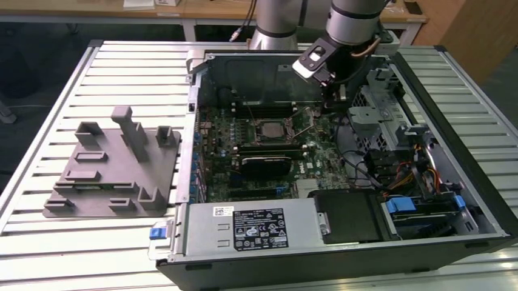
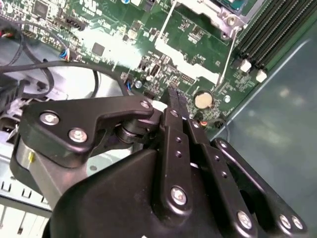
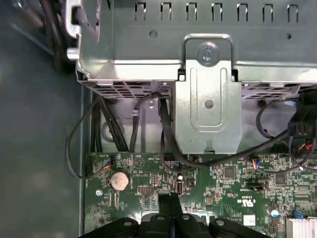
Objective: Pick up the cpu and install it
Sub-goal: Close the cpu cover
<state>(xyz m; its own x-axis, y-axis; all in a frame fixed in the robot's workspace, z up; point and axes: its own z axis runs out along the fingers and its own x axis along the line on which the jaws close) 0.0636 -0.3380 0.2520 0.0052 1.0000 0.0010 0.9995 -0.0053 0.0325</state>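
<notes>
In the exterior view the cpu (image 1: pixel 271 128) is a silver-grey square lying flat in the motherboard socket, in the middle of the open computer case. A corner of it (image 2: pixel 237 4) also appears in the second wrist view, beside the socket's thin wire lever (image 2: pixel 228 49). My gripper (image 1: pixel 341 97) hangs inside the case toward the exterior view's right of the socket, low over the green board. Both wrist views show its black fingertips (image 2: pixel 173 96) (image 3: pixel 171 201) pressed together with nothing between them, near a round coin battery (image 2: pixel 203 99) (image 3: pixel 119 180).
A grey plastic tray (image 1: pixel 113 170) with upright posts sits on the slatted table on the exterior view's left. Inside the case are a power supply (image 1: pixel 251 227), a metal drive cage (image 3: pixel 208 99), loose black cables (image 3: pixel 166 134) and memory slots (image 2: pixel 277 29).
</notes>
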